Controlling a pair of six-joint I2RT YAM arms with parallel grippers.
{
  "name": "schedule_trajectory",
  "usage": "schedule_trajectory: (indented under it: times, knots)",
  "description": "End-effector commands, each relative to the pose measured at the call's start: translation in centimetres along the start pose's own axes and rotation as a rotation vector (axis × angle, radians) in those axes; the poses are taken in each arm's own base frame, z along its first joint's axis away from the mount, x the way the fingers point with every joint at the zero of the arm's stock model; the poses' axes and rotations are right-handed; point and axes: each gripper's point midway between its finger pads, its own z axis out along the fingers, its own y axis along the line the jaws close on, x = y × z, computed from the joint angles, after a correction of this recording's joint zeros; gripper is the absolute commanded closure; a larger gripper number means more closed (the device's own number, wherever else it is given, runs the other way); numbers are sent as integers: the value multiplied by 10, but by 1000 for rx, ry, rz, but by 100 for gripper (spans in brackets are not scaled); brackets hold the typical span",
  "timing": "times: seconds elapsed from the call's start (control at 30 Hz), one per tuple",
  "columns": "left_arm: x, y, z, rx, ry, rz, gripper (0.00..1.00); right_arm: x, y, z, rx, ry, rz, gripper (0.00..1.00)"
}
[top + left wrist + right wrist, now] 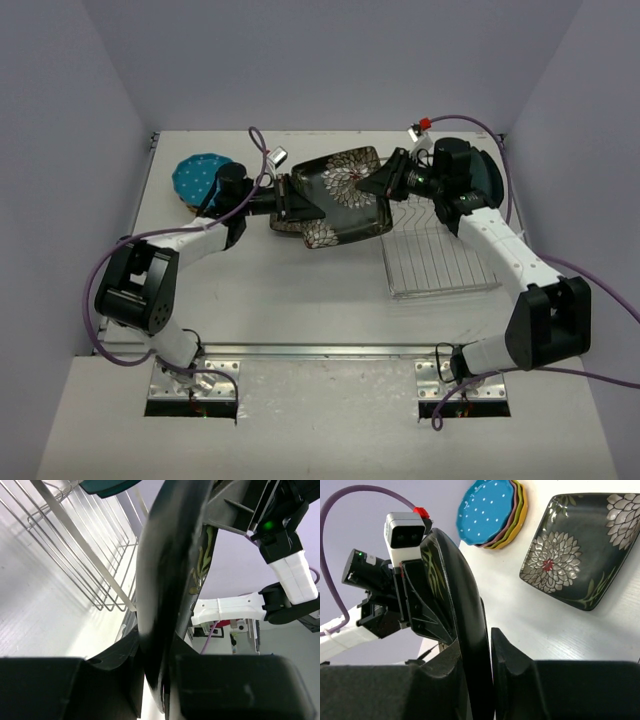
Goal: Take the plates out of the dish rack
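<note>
Left pincer (297, 205) and right pincer (385, 180) are both closed on the same black floral plate (345, 178). The left grips its left rim and the right grips the opposite rim, and each wrist view shows the plate edge-on between that arm's fingers. The plate is held clear of the worktop (300, 290), just left of the dish rack (440, 255), and in the top view it partly overlaps a second floral plate (335, 232) lying flat below it. A stack of round dotted plates (200, 180) – blue on top, with pink, yellow-green and orange rims beneath – rests at the far left, well apart from the rack. A dark teal plate (492, 175) stands at the rack's far end, largely hidden behind the right arm. A small black-and-white label (215, 631) beyond the plate is too blurred to read. A green indicator lamp (269, 526) is lit on the right wrist. Purple cables (110, 300) loop beside both arms – one arches over the left forearm near the stack.
</note>
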Motion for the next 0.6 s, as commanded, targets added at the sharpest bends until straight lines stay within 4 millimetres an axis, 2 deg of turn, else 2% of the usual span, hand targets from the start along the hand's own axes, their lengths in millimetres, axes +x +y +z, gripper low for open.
schedule_trajectory:
  times: [0.0,0.03,0.1,0.17,0.27,0.33,0.4,0.5,0.57]
  knots:
    - [-28,-16,-14,-4,-49,177,100,-20,29,-8,-58,-68,-53,58]
    - [-35,-11,-21,-26,-67,167,100,-19,27,-9,-42,-67,-51,53]
    - [-53,3,-42,-92,-108,171,100,-25,15,-15,32,-93,-69,25]
    - [-71,19,-61,-165,-135,167,100,-31,9,-22,76,-111,-69,11]
    - [-88,28,-75,-207,-156,169,100,-40,1,-29,123,-141,-79,5]
    - [-104,50,-85,-290,-144,148,100,-58,0,-44,167,-198,-119,3]
    - [-106,66,-86,-336,-124,133,100,-65,2,-51,174,-221,-135,2]
    - [-122,79,-84,-371,-109,144,100,-71,3,-59,178,-241,-144,2]
    - [-125,90,-83,-386,-83,135,100,-73,3,-63,178,-248,-145,2]
